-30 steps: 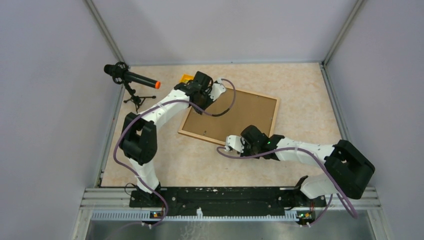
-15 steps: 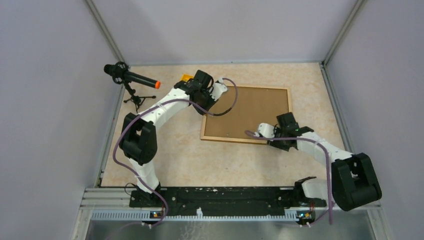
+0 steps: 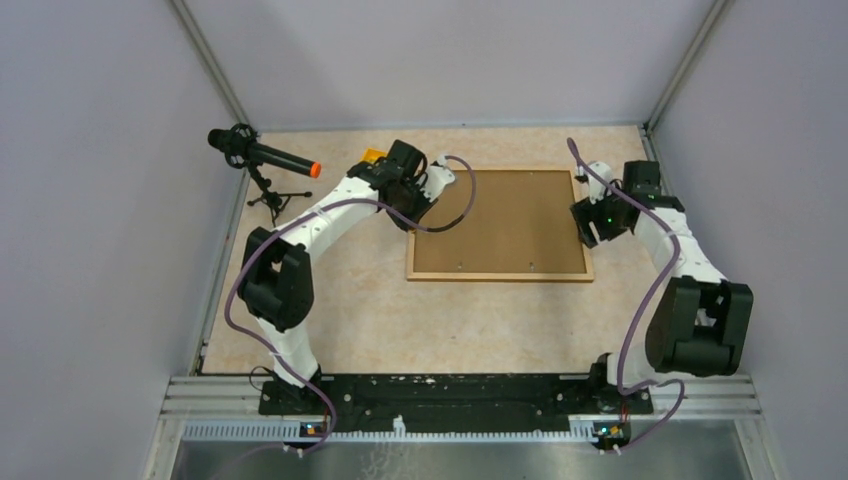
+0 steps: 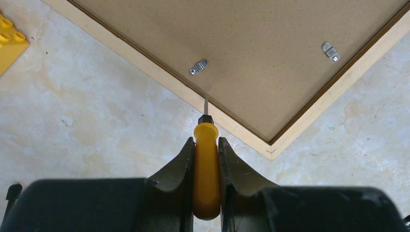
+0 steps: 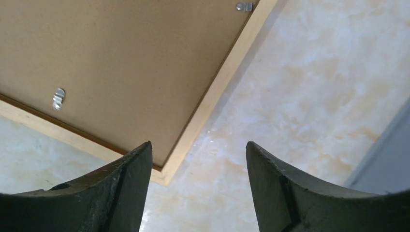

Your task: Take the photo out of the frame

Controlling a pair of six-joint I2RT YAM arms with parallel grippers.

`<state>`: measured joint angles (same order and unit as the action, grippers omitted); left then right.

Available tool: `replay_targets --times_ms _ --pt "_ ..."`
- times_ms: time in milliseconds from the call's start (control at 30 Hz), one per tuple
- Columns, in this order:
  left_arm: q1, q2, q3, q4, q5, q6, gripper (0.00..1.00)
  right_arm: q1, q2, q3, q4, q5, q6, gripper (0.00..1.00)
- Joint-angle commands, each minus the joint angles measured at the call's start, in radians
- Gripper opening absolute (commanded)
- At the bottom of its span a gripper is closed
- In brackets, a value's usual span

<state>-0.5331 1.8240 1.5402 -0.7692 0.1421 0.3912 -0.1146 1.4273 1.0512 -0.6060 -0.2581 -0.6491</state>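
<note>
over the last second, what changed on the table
The frame swung from skewed to square with the table and shifted right, drawn by the right tool, which went from its near edge to its right side and now stands open over the right rim. The left tool stayed shut on the yellow-handled screwdriver at the left rim.

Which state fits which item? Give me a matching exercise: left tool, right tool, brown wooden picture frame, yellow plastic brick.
Items:
1 left tool
2 right tool
3 brown wooden picture frame
4 yellow plastic brick

States:
A open, empty
B fibreboard back facing up
C shut on yellow-handled screwdriver
D beside the frame, not touching it

Pairs: 1-C, 2-A, 3-B, 4-D
</note>
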Motion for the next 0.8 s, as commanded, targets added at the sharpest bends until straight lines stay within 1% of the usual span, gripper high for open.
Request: replay_targets --times_ms 0,100,233,267,500,567,700,767 --pt "0.001 -0.060 0.030 0.012 0.026 -0.019 0.00 -0.007 0.071 0.019 0.033 -0.006 0.265 0.69" --pt "0.001 -0.064 0.033 0.012 0.024 -0.021 0.00 -0.053 0.133 0.045 0.053 -0.025 0.314 0.64" --pt "0.001 -0.077 0.018 0.018 0.027 -0.026 0.00 -0.111 0.229 0.081 0.054 -0.055 0.333 0.54" --pt "0.001 -0.080 0.013 0.021 0.029 -0.027 0.00 -0.118 0.247 0.084 0.052 -0.069 0.335 0.53" --pt "0.001 -0.083 0.009 0.027 0.032 -0.033 0.00 -0.122 0.299 0.068 0.089 -0.106 0.362 0.52" --pt "0.001 -0.081 0.011 0.027 0.031 -0.035 0.00 -0.120 0.305 0.068 0.101 -0.104 0.379 0.53" --pt "0.001 -0.076 0.015 0.030 0.036 -0.035 0.00 -0.103 0.326 0.070 0.135 -0.069 0.407 0.55" --pt "0.001 -0.073 0.017 0.030 0.039 -0.037 0.00 -0.090 0.353 0.073 0.144 -0.041 0.412 0.52"
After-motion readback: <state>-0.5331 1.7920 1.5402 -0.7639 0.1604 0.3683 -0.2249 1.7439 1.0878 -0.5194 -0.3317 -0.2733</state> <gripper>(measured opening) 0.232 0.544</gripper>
